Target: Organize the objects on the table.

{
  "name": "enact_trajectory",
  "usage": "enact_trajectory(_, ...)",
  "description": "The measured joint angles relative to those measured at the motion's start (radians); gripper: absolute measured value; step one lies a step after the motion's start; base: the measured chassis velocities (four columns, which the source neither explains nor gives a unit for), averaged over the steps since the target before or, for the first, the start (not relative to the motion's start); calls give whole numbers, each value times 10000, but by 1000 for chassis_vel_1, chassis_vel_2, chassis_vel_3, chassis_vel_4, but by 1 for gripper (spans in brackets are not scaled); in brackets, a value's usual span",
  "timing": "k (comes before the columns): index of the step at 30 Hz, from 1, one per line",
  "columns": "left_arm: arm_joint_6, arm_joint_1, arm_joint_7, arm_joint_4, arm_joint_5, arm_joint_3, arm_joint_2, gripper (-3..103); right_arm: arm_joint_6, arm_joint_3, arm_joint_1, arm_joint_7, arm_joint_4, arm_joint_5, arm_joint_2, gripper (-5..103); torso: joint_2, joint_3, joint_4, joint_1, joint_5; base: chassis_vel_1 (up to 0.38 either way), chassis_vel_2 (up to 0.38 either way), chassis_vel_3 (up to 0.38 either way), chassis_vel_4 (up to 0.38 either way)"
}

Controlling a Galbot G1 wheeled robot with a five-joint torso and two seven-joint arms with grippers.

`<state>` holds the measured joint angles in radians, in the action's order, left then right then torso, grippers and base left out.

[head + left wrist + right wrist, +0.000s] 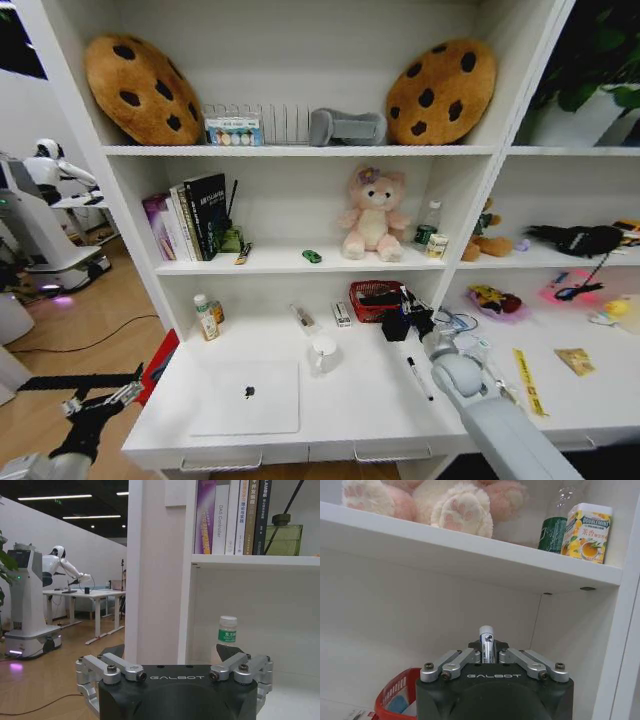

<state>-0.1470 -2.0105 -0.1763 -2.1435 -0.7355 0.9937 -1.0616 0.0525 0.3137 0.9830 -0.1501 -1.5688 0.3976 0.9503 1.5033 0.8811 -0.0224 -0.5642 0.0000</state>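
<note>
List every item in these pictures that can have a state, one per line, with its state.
Laptop: lid closed, flat on the table.
Right end effector: shut on a white-capped tube, raised by the red basket.
Left end effector: open, holding nothing.
Black pen: lying loose on the table.
White-capped bottle: upright, capped.
</note>
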Motion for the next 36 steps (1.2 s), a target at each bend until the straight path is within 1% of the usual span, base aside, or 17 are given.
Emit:
enact_trajectory(5,0,0,1,0,0,0,0,100,74,-168,-270,4,318,-16,32,12,0,0,0,0,0,0,0,0,0)
enact_trajectory(11,0,0,1,0,0,0,0,100,276,-619,-982,5,1159,-99,143,12,0,0,-1,0,-1,0,0,0,0)
enact_trajectory(13,0,0,1,0,0,0,0,100,465,-962,-1527,40,1811,-137,262,12,0,0,-1,0,-1,0,0,0,0)
enact_trajectory(19,0,0,1,0,0,0,0,100,635,-1284,-2002,69,2317,-225,492,12,0,-1,0,0,-1,0,0,0,0)
enact_trajectory(20,0,0,1,0,0,0,0,100,635,-1314,-1993,75,2325,-295,514,8,0,-1,0,0,-1,0,0,0,0)
enact_trajectory(21,0,0,1,0,0,0,0,100,627,-1315,-1934,93,2311,-359,515,13,0,-1,-1,0,-2,0,0,0,0)
enact_trajectory(22,0,0,1,0,0,0,0,100,627,-1315,-1934,93,2311,-359,515,13,0,-1,-1,0,-2,0,0,0,0)
enact_trajectory(24,0,0,1,0,0,0,0,100,601,-1265,-1799,106,2285,-392,530,24,0,-1,-1,0,0,0,0,0,0)
enact_trajectory(25,0,0,1,0,0,0,0,100,601,-1265,-1799,106,2285,-392,530,24,0,-1,-1,0,0,0,0,0,0)
enact_trajectory(27,0,0,1,0,0,0,0,100,560,-1187,-1581,78,2167,-373,527,34,0,-1,-1,0,0,0,0,0,0)
enact_trajectory(28,0,0,1,0,0,0,0,100,560,-1187,-1581,78,2167,-373,527,34,0,-1,-1,0,0,0,0,0,0)
enact_trajectory(30,0,0,1,0,0,0,0,100,522,-1129,-1397,42,1986,-333,476,45,1,-1,-1,-1,0,0,0,0,0)
enact_trajectory(31,0,0,1,0,0,0,0,100,522,-1129,-1397,42,1986,-333,476,45,1,-1,-1,-1,0,0,0,0,0)
enact_trajectory(33,0,0,1,0,0,0,0,100,363,-1009,-1015,-57,1472,-203,356,56,0,-2,-1,0,0,0,0,0,0)
enact_trajectory(34,0,0,1,0,0,0,0,100,363,-1009,-1015,-57,1472,-203,356,56,0,-2,-1,0,0,0,0,0,0)
enact_trajectory(36,0,0,1,0,0,0,0,100,204,-819,-616,-162,937,-139,271,67,0,-2,-1,-1,-1,0,0,0,0)
